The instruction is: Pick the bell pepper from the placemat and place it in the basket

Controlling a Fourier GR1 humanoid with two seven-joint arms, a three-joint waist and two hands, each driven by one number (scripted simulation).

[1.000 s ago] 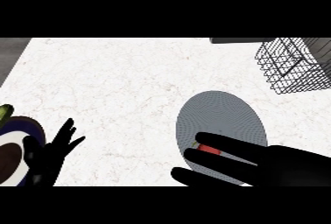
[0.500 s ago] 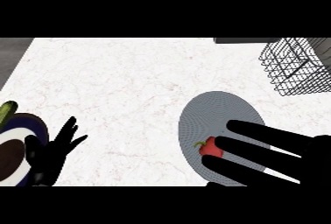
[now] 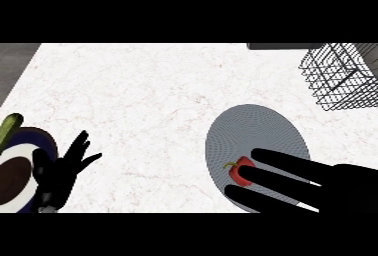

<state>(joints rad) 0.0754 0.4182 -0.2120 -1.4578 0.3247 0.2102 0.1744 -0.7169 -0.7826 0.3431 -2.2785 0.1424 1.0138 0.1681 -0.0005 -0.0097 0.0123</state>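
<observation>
Down at the lower right, the right robot hand (image 3: 314, 182), black, reaches in with its fingers (image 3: 284, 161) straight and spread, lying flat over the near part of a grey oval placemat (image 3: 255, 127). At the tips of those fingers, on their left, sits a small red bell pepper (image 3: 238, 168) with a short green stem. The pepper rests on the placemat, touching or nearly touching the fingertips, partly covered by them. No finger curls round it; the thumb lies lower, just below the pepper, also stretched out straight.

Far beyond this robot hand, up and to its right, a dark wire basket (image 3: 343, 75) stands on the white marbled table (image 3: 140, 95) at the upper right corner, well apart from the pepper and the placemat.

Well to the left of the right robot hand, across a stretch of bare table, the left robot hand (image 3: 63, 172) rests near the lower left edge, open, fingers pointing up and fanned apart, holding nothing. Just left of it lies a round dark-rimmed plate (image 3: 37, 140) with a white ring and a dark brown centre, cut off by the edge. A green elongated vegetable (image 3: 9, 127) lies at the plate's upper rim, partly out of view.
</observation>
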